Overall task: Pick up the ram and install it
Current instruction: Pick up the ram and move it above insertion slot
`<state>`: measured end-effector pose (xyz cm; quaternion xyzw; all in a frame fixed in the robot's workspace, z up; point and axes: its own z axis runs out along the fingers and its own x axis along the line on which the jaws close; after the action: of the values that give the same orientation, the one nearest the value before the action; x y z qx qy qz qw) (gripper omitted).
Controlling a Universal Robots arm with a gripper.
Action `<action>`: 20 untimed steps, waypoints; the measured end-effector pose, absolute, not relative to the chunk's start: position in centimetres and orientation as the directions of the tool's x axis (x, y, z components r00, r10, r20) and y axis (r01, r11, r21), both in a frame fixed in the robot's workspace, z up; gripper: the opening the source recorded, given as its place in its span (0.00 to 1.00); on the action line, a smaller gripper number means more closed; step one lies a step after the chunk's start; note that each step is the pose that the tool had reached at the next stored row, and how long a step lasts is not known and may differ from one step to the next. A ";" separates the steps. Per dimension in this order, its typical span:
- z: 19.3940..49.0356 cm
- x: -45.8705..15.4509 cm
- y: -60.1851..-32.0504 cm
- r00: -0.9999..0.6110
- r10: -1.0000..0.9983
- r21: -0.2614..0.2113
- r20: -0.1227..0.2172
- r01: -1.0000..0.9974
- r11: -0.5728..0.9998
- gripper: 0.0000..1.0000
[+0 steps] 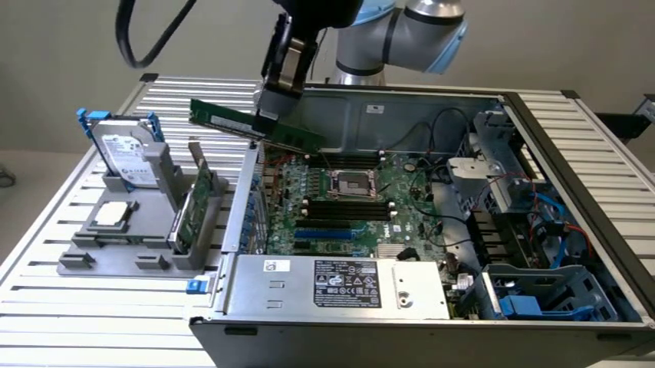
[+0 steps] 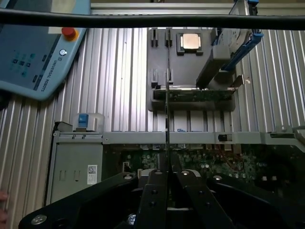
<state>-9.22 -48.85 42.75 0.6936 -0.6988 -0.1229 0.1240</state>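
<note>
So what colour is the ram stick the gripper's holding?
Green. The ram, held in the gripper, shows best in the exterior view.

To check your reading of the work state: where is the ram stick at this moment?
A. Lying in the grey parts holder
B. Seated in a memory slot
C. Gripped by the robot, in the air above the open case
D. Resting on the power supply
C: in the exterior view the gripper is clamped on the ram, which hangs tilted in the air near the rim of the open computer case, well above the motherboard.
</note>
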 end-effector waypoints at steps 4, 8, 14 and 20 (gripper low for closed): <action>42.1 -7.5 -48.4 -0.007 -1.000 0.344 0.003 -0.939 0.007 0.13; 41.9 -6.0 -48.2 -0.007 -1.000 0.342 -0.004 -0.940 0.005 0.13; 41.9 -4.8 -48.2 -0.005 -0.998 0.321 -0.057 -0.947 -0.014 0.13; 41.9 -4.5 -48.2 0.016 -0.996 0.255 -0.093 -0.966 -0.039 0.13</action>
<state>-4.54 -48.20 41.87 0.7101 -0.6906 -0.1232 0.0594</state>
